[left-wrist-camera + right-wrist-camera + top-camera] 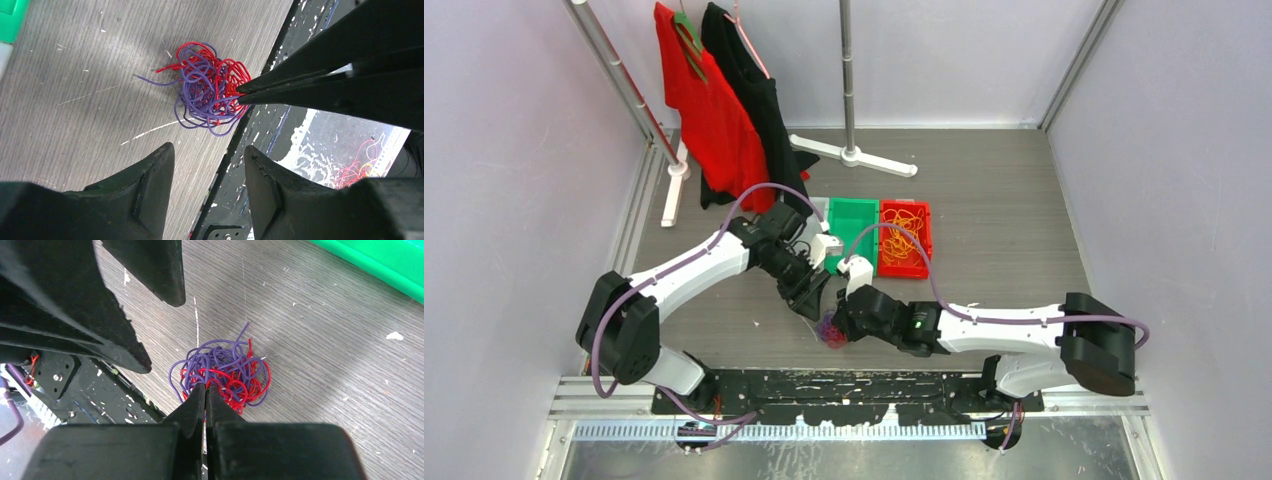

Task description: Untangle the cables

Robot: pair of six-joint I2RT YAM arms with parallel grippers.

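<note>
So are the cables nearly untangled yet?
Partly. The orange cables already lie alone in the red bin. The right gripper pinches the purple-and-red wad, with the left gripper open nearby. Those two colours are knotted together, so separating them is left.

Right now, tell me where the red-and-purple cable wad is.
Top view: the wad lies centre, at the table's near edge, pinched by the right fingers, beside the open left fingers.

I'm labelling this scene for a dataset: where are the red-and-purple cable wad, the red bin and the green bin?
red-and-purple cable wad (210, 95), left wrist view, middle of the tangle.
red bin (902, 268), top external view, near wall.
green bin (854, 215), top external view, bare floor.
</note>
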